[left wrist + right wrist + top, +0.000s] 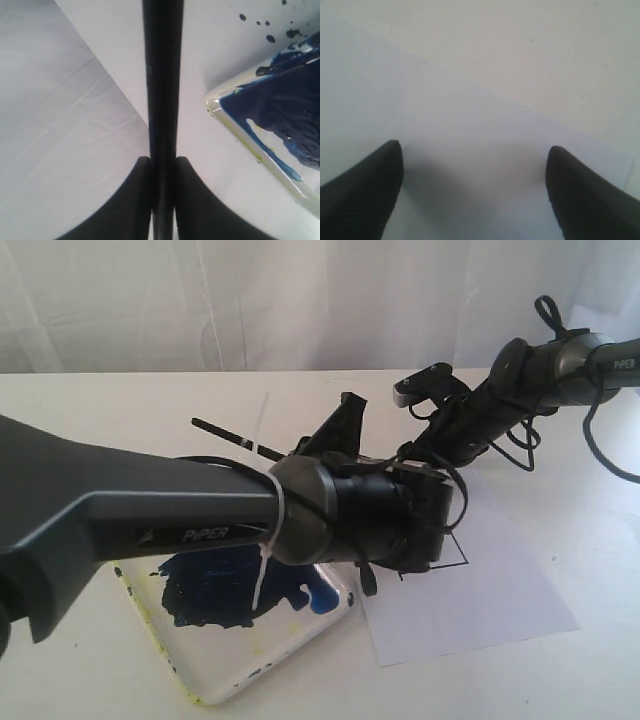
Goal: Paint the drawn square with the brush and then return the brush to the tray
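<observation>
left end effector (163,162) pinches brush (162,75), right end effector (475,165) spread. Keep strokes short, inside square (458,555) near left end effector.

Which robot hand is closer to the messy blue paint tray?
Left. The left gripper, shut on the brush, hangs close beside a corner of the tray. The right gripper is open over the paper, farther from the tray.
</observation>
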Robot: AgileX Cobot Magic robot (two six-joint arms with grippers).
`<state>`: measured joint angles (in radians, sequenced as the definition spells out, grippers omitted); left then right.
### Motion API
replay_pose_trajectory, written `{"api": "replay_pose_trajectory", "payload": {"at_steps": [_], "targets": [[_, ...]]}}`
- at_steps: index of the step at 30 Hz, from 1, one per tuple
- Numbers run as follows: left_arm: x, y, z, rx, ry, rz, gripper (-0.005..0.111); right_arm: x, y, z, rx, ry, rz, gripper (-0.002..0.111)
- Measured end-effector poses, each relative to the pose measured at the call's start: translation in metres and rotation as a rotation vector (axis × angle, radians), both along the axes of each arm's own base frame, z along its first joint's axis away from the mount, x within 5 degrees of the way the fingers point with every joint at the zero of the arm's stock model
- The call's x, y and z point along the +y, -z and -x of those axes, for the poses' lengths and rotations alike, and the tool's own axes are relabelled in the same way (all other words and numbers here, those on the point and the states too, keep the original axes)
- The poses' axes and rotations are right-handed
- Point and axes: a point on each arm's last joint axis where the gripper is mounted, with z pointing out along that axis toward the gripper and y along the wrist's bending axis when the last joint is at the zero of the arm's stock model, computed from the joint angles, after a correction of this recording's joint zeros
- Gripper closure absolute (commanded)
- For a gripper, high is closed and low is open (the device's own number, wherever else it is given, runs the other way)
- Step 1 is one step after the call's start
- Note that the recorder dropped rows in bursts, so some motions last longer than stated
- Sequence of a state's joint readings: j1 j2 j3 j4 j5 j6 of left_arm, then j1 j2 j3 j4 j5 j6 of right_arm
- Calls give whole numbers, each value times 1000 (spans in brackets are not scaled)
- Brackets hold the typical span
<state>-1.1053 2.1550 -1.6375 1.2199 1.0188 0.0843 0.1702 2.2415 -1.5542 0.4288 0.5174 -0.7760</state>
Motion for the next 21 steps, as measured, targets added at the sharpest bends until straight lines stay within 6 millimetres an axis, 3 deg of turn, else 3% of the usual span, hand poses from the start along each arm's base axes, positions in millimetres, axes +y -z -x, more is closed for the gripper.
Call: {"api": "replay_pose_trajectory", "payload": {"at_steps": [9, 21], "targets": [[-12, 18, -7, -90, -50, -38, 107, 0, 0, 0, 0, 0, 0, 35], [-18, 19, -9, -95, -39, 23, 107, 0, 0, 0, 1, 2, -1, 35]]}}
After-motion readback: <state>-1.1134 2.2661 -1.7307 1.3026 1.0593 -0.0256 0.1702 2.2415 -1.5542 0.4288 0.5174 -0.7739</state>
